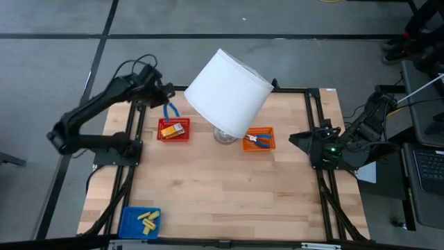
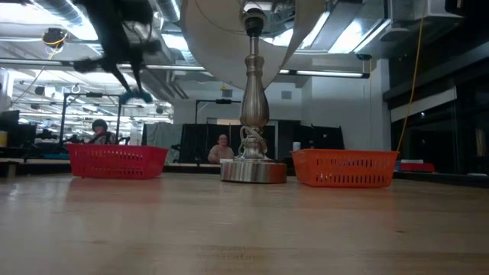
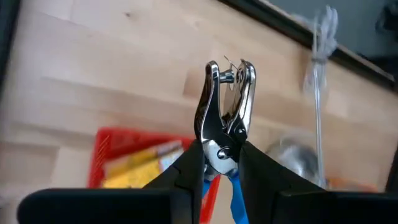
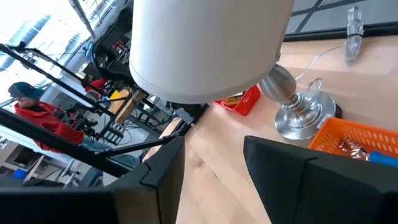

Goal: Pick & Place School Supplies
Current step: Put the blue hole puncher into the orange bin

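Observation:
My left gripper (image 1: 164,99) is shut on a blue-handled metal tool (image 3: 225,106) in the air just beyond the far side of the red mesh basket (image 1: 173,130). The basket holds yellow-orange packets (image 1: 172,129). In the low view the tool (image 2: 137,95) hangs well above the red basket (image 2: 118,160). A second blue-handled tool (image 1: 259,140) lies in the orange basket (image 1: 259,139). Yellow sticks (image 1: 146,220) lie in the blue tray (image 1: 141,222). My right gripper (image 4: 214,155) is open and empty at the table's right edge (image 1: 295,139). My left gripper pinches the tool between its two fingers (image 3: 186,174) at the pivot, where the blue handles (image 3: 234,190) meet the metal head. The shiny head (image 3: 227,93) sticks out past the fingertips. The fingers slant downward from above. The tool is lifted clear of the basket and the table.
A lamp with a big tilted white shade (image 1: 227,90) stands on its metal base (image 1: 225,134) between the two baskets and hides part of the table's far middle. Bare wood lies toward the near edge. People sit in the room beyond the table (image 2: 221,149).

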You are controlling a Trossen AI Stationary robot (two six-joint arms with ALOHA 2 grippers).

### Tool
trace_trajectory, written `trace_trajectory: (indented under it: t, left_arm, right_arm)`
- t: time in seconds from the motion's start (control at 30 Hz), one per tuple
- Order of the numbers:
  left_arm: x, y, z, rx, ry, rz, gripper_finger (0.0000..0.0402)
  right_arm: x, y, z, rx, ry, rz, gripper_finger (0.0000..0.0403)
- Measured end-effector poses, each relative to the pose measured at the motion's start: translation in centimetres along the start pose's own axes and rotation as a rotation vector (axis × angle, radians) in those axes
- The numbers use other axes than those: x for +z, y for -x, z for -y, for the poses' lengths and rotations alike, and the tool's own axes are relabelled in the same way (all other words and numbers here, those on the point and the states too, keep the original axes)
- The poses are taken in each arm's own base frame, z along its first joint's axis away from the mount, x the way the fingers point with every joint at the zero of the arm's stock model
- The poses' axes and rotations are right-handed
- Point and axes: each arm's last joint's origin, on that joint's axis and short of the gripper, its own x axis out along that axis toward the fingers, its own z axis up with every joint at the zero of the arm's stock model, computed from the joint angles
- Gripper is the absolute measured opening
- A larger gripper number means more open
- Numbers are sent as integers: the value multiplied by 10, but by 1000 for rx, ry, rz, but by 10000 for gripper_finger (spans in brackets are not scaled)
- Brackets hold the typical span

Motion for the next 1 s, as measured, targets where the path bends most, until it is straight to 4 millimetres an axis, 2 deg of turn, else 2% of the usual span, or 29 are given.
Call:
trace_trajectory:
  t: [0.1,0.23,0.47,0.63,0.8,0.9,1.0]
  left_arm:
    - [-25,23,-3,-56,-65,20,70]
    - [-61,43,-5,-144,-117,18,70]
    - [-135,59,1,-294,-193,3,70]
    - [-201,55,10,-433,-210,39,70]
    - [-271,30,27,-562,-195,22,70]
    - [-298,19,35,-662,-159,68,70]
    - [-315,12,39,-729,-139,104,70]
  right_arm:
    - [-1,-1,0,-9,8,11,168]
    - [-7,-4,-2,-21,27,2,168]
    - [-37,-20,-12,-49,41,-118,168]
    - [-61,-34,-27,-28,32,-122,168]
    - [-85,-55,-38,-27,65,-128,168]
    - [-101,-67,-40,-35,58,-171,168]
    - [-117,-79,-40,-44,62,-195,168]
